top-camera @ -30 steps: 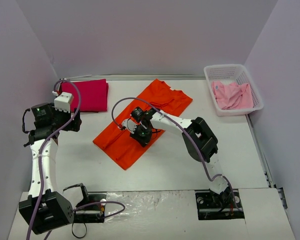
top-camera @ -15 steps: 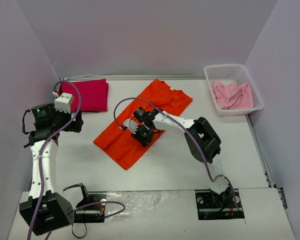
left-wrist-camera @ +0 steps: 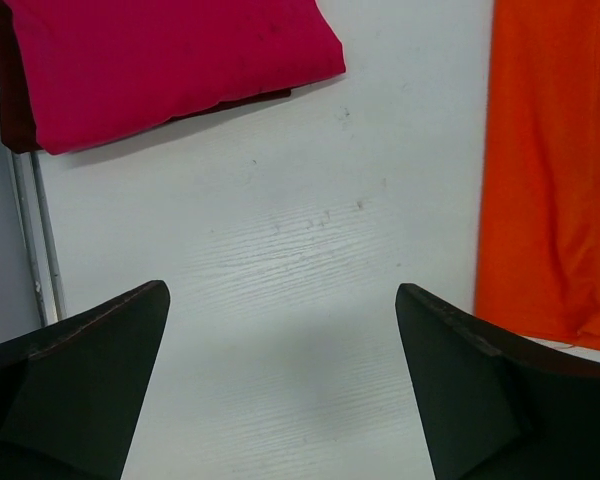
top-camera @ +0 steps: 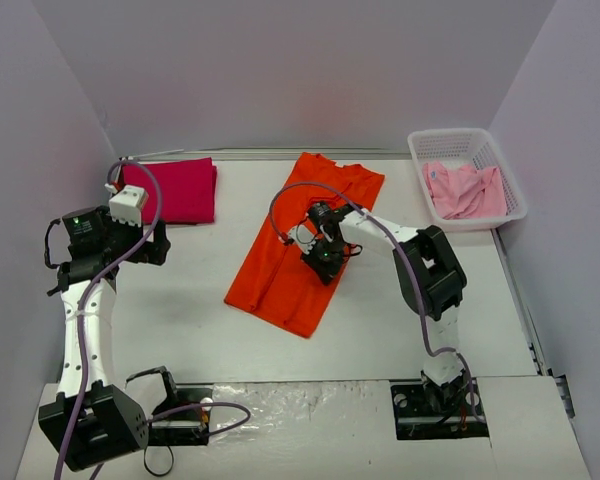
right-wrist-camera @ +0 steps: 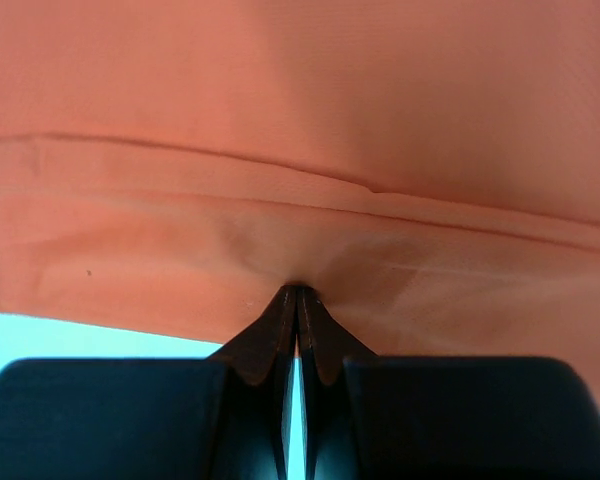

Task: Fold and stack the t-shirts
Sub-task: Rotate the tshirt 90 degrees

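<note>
The bright orange t-shirt (top-camera: 302, 240) lies folded lengthwise in a long strip on the middle of the table. My right gripper (top-camera: 325, 262) is shut on its right edge, pinching the cloth (right-wrist-camera: 300, 200) at the fingertips. The magenta-red t-shirt (top-camera: 178, 189) lies folded at the back left and also shows in the left wrist view (left-wrist-camera: 170, 60). The pale pink t-shirt (top-camera: 464, 190) lies crumpled in the white basket (top-camera: 422, 152). My left gripper (top-camera: 152, 246) is open and empty over bare table, between the magenta-red shirt and the orange one (left-wrist-camera: 555, 170).
The white lattice basket stands at the back right corner. Grey walls close in the back and both sides. A purple cable (top-camera: 290, 197) loops over the orange shirt near my right arm.
My right gripper has dragged the orange shirt to the right and turned it somewhat straighter, though it still lies on a diagonal. The left arm has barely moved.
</note>
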